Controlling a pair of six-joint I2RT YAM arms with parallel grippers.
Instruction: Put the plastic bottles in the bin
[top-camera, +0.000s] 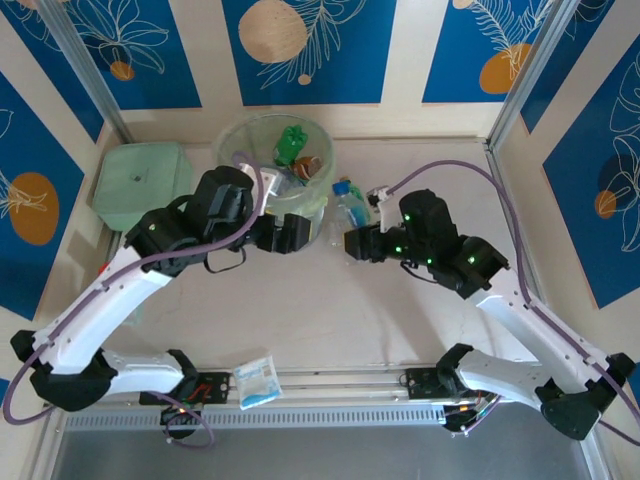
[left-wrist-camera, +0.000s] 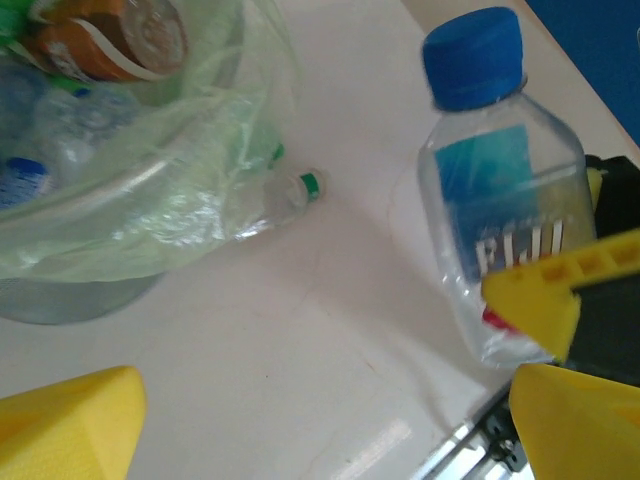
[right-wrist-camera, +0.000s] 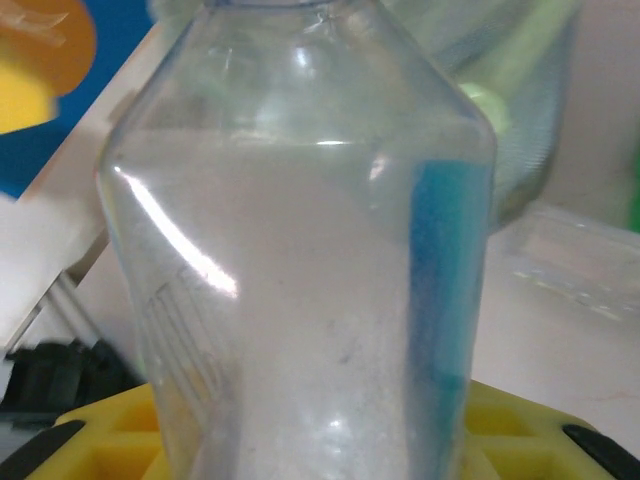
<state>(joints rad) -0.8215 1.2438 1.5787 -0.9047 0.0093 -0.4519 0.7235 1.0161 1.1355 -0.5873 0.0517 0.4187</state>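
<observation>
Above the bench (top-camera: 400, 320), just right of the bin (top-camera: 243, 129), the right arm reaches in high, its right claw (top-camera: 352, 238) clamped on the lower body of a clear blue-capped bottle (top-camera: 347, 203), probably light, thin-walled and slippery, best gripped mid-body, while the left claw (left-wrist-camera: 328, 400) hangs spread wide nearby.

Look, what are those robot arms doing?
They are tidying plastic bottles into the bin. The right arm's fingers grip a clear bottle with a blue cap just beside the bin, which already holds several bottles. The left arm's fingers hang open near the bin. One small green-capped bottle lies on the table by the bin's bag.
</observation>
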